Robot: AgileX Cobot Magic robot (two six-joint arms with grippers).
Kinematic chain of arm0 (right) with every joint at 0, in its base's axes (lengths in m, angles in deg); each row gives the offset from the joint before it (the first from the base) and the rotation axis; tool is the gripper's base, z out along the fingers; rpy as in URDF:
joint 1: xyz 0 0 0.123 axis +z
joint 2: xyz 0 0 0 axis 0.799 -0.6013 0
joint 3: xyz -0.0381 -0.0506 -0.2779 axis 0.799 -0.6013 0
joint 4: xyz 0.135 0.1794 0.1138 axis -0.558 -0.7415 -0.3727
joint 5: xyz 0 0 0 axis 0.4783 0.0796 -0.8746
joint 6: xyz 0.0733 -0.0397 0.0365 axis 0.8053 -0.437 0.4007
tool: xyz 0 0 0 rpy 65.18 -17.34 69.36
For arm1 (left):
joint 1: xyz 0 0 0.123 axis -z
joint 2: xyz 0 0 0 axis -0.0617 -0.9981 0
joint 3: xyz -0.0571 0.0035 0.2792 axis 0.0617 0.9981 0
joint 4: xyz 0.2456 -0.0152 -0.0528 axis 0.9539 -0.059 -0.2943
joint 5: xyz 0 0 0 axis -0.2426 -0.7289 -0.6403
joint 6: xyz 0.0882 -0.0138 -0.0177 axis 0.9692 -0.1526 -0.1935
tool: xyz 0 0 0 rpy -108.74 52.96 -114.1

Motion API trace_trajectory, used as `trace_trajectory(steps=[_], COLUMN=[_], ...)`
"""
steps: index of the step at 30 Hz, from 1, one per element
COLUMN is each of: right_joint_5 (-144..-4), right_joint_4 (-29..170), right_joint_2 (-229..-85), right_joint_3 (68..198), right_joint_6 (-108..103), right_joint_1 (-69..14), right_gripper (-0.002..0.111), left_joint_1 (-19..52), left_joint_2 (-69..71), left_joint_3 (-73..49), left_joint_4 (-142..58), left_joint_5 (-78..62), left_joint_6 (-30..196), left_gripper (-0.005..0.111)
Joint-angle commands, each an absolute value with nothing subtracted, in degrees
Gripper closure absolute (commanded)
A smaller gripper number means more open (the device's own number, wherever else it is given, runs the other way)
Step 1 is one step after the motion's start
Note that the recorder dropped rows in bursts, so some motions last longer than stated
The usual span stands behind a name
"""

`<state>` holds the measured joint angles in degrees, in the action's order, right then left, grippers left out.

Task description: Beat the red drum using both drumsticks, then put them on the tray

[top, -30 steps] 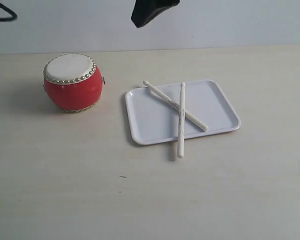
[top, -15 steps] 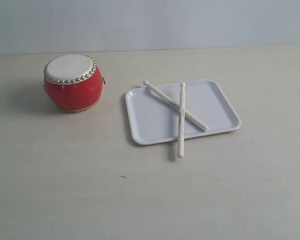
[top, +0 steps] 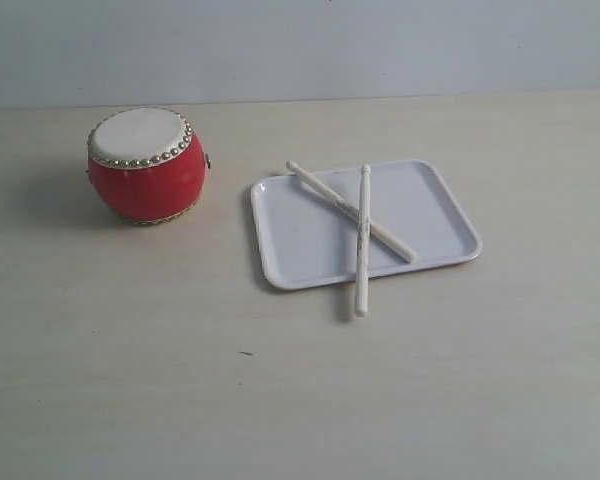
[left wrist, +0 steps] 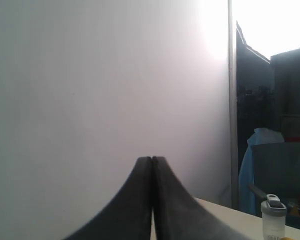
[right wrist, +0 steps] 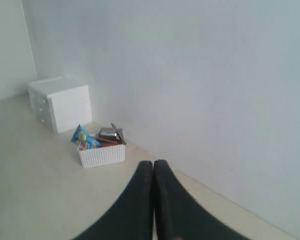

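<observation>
The red drum (top: 146, 165) stands upright at the left of the table, cream top up. To its right lies the white tray (top: 430, 205). Two pale drumsticks rest crossed on it: one drumstick (top: 330, 199) runs diagonally across the tray, the other drumstick (top: 361, 270) lies nearly straight with its thick end over the near rim onto the table. Neither arm shows in the exterior view. My left gripper (left wrist: 152, 159) is shut and empty, facing a white wall. My right gripper (right wrist: 153, 162) is also shut and empty, pointing away from the task objects.
In the right wrist view a white woven basket (right wrist: 101, 154) of packets and a white box (right wrist: 61, 104) stand by the wall. A small lidded bottle (left wrist: 273, 218) sits on the table's edge in the left wrist view.
A dark gripper tip that hung at the top of the exterior view a second ago has gone out of frame. The drum, tray and sticks have not moved.
</observation>
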<state>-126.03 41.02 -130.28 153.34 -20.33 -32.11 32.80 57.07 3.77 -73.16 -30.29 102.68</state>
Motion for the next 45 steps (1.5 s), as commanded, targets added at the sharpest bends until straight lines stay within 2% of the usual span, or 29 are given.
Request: trace_trajectory(steps=[1,15,23,33,45], right_joint_5=[-118.0,-108.6,-102.2,-98.0,-94.6], right_joint_4=[36.7,31.3,23.2,1.7,-3.1], right_joint_2=[-119.0,-93.0,-86.5,-86.1,-86.1], right_joint_3=[139.2,104.9,89.4,78.0,70.2], right_joint_6=[-24.6,-26.1,-27.9,-55.0,-60.7], right_joint_1=[-32.1,-32.1,-32.1,-32.1,-32.1], right_gripper=[0.108,0.108,0.108,0.108,0.108], left_joint_1=[32.9,32.9,32.9,32.9,32.9], left_joint_2=[61.7,70.3,70.6,70.6,70.6], left_joint_3=[8.9,22.8,28.3,33.1,38.9], left_joint_4=[-76.3,-81.7,-82.1,-82.5,-84.6], left_joint_5=[-29.4,-29.5,-28.7,-28.1,-26.6], left_joint_6=[101.8,101.8,101.6,101.6,101.6], left_gripper=[0.107,0.107,0.107,0.107,0.107])
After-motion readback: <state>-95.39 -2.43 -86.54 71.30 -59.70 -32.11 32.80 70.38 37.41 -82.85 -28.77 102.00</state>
